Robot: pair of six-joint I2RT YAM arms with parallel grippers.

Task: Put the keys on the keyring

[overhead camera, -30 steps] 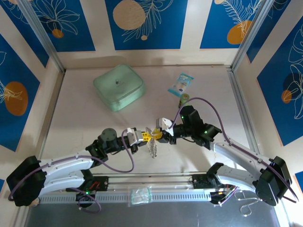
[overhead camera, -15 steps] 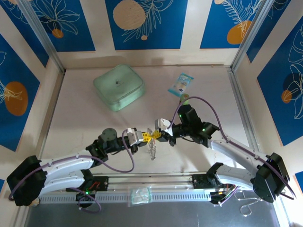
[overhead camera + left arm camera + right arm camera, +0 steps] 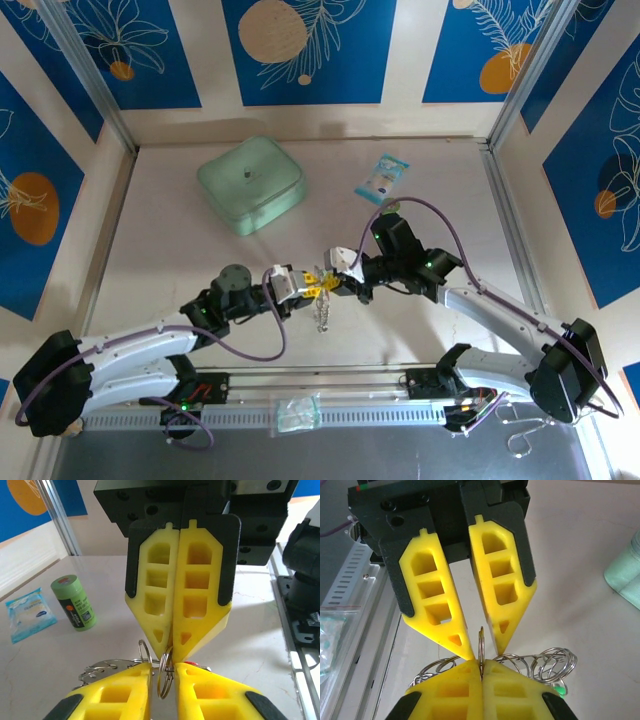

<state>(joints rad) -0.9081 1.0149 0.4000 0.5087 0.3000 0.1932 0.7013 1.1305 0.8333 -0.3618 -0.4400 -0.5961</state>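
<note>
My two grippers meet tip to tip above the middle of the table. The right gripper (image 3: 331, 283) (image 3: 481, 663) is shut on a small silvery split ring (image 3: 481, 639) (image 3: 167, 679), pinching its edge. The left gripper (image 3: 311, 287) (image 3: 162, 668) stands slightly open, its fingertips either side of that ring with a gap. The ring belongs to the keyring (image 3: 322, 312), a bunch of silvery loops on a thin hoop (image 3: 547, 662) that hangs below the fingers. A red key head (image 3: 193, 663) peeks out beside my left gripper's right finger. A green key head (image 3: 560, 690) hangs under the loops.
A mint-green square pouch (image 3: 251, 184) lies at the back left. A blue-white packet (image 3: 383, 178) and a small green upright cylinder (image 3: 74, 602) stand behind the right arm. A clear plastic bag (image 3: 298, 412) lies on the near rail.
The right gripper has shut on the split ring. The left gripper, shut before, has opened a little. Both arms have stayed almost in place.
</note>
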